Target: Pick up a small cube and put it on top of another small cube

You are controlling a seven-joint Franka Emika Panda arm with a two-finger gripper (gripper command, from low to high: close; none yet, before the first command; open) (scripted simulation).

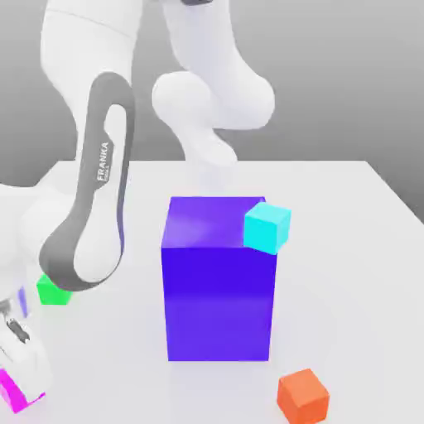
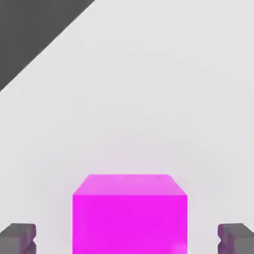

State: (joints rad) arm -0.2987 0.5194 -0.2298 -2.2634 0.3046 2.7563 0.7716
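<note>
- Exterior view: the white arm [image 1: 91, 207] bends down toward the seven o'clock corner of the white table [image 1: 364, 248], where the magenta small cube [image 1: 12, 391] peeks out under the hand.
- A green cube [image 1: 51, 290] sits at nine o'clock, just behind the arm.
- The big blue-purple block [image 1: 217, 281] stands at centre, with a cyan cube [image 1: 267, 228] at its two o'clock top corner; whether they touch is unclear.
- An orange cube [image 1: 303, 396] lies at five o'clock.
- Hand view: the small cube [image 2: 130, 213] sits at six o'clock between the two dark fingertips [image 2: 19, 237]; the gripper [image 2: 130, 238] stands wider than the cube, a gap on each side, not gripping.
</note>
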